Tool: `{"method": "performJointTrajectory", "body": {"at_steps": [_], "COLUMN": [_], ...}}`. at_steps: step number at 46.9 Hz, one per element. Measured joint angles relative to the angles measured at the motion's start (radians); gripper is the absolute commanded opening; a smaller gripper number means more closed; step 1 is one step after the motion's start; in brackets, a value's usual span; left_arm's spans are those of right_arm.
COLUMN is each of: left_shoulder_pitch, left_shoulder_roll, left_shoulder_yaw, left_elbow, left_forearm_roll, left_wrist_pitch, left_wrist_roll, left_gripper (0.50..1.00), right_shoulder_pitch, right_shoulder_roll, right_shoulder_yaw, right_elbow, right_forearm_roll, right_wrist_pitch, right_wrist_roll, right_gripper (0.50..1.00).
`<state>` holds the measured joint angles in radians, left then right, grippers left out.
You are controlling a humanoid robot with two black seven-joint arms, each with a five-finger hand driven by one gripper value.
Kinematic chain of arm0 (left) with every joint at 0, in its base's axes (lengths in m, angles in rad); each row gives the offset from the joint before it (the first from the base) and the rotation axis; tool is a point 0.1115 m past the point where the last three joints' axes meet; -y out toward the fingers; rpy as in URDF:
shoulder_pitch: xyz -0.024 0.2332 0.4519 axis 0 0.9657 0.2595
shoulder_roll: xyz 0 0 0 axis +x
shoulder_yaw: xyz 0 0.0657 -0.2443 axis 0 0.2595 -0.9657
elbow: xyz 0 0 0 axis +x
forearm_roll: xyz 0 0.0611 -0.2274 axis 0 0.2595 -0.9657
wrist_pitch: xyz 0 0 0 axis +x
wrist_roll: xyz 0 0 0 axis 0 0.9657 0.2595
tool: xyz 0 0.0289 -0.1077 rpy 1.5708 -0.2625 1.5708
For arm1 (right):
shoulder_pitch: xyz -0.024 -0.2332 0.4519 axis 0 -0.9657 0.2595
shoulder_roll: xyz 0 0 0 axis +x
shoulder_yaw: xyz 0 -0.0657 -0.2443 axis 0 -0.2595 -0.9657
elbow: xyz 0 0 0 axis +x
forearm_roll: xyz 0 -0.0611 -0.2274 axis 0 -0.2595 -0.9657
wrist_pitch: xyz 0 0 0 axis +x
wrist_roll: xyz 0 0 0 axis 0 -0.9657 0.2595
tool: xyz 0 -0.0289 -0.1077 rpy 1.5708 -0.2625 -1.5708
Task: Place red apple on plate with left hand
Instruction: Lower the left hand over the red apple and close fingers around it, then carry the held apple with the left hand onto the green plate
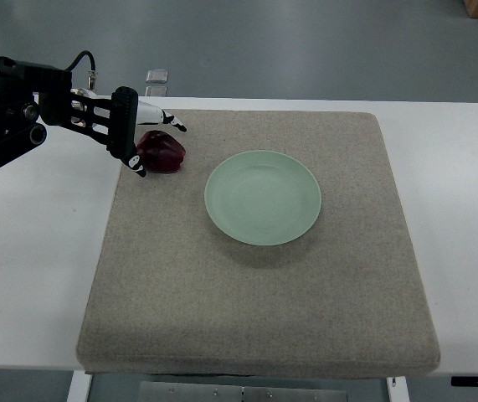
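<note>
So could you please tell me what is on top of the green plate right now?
Nothing: the plate shows only its bare green surface. The red apple sits on the mat beside it, at the left hand.

Single top view, steep downward from robot's side, whole mat (259, 251) framed.

Dark red apple (161, 152): smooth skin, faint gloss on the upper side. Pale green round plate (263, 198): smooth, glazed look, soft sheen, likely ceramic. Beige-grey rectangular mat (259, 293): coarse woven cloth, matt, slightly fuzzy texture. White surface (29, 276): smooth, matt, hard laminate look. Left hand (138, 134): black and white hard plastic shells, semi-gloss; dark metal-looking parts and black cable behind it.
</note>
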<state>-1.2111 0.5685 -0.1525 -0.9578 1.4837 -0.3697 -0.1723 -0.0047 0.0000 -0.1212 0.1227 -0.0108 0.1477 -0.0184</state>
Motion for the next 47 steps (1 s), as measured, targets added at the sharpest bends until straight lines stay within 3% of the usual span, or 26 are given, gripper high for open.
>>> {"method": "performJointTrajectory", "body": {"at_steps": [5,25,35,37,45,47], "left_shoulder_pitch": [0.005,0.007,0.006,0.006,0.005,0.005], "left_shoulder_roll": [-0.028,-0.036,-0.038,-0.038,-0.038,-0.038], "left_shoulder_yaw": [0.000,0.050,0.053,0.059,0.073,0.073], "left_elbow": [0.038,0.042,0.042,0.042,0.043,0.044], "left_forearm_roll": [0.000,0.001,0.003,0.003,0.003,0.003], "left_wrist_pitch": [0.033,0.038,0.040,0.040,0.041,0.042], "left_wrist_roll": [0.003,0.004,0.005,0.005,0.007,0.007], "left_gripper": [0.994,0.979,0.844,0.780,0.739,0.707], "right_shoulder_pitch": [0.000,0.000,0.000,0.000,0.000,0.000], "right_shoulder_roll": [0.000,0.000,0.000,0.000,0.000,0.000], "right_shoulder_yaw": [0.000,0.000,0.000,0.000,0.000,0.000], "right_elbow": [0.000,0.000,0.000,0.000,0.000,0.000], "right_forearm_roll": [0.000,0.000,0.000,0.000,0.000,0.000], "right_wrist_pitch": [0.000,0.000,0.000,0.000,0.000,0.000], "right_wrist_roll": [0.000,0.000,0.000,0.000,0.000,0.000], "right_gripper": [0.964,0.964,0.964,0.964,0.964,0.964]}}
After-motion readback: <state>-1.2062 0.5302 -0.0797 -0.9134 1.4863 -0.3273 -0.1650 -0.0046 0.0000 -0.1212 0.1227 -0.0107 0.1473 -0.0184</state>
